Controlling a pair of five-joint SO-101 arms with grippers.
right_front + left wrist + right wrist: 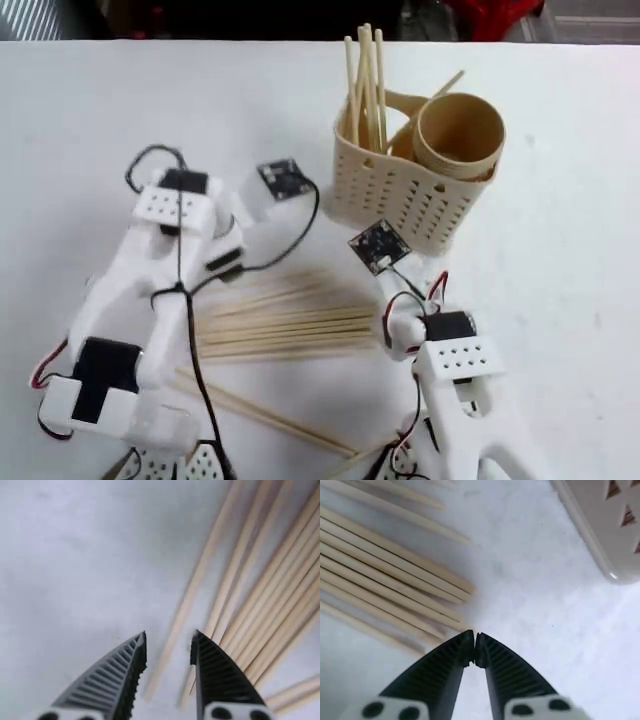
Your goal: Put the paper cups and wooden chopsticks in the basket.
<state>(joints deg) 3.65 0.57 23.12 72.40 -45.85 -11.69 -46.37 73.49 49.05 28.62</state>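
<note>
Left tool (169, 639): tips apart, low over the worktop (100, 120), one of the loose chopsticks (280, 325) lying in line between them. Right tool (474, 640): tips together, empty, just beside the ends of that same spread of sticks. The basket (400, 195) stood beyond, holding the paper cups (458, 135) and several upright chopsticks (368, 85).

A white table (90, 110) spreads across the high view. Beyond its far edge runs a dark strip (250, 18). At about one o'clock there is a red object (495, 14), perhaps plastic, and at eleven o'clock pale slatted stripes (30, 18).
</note>
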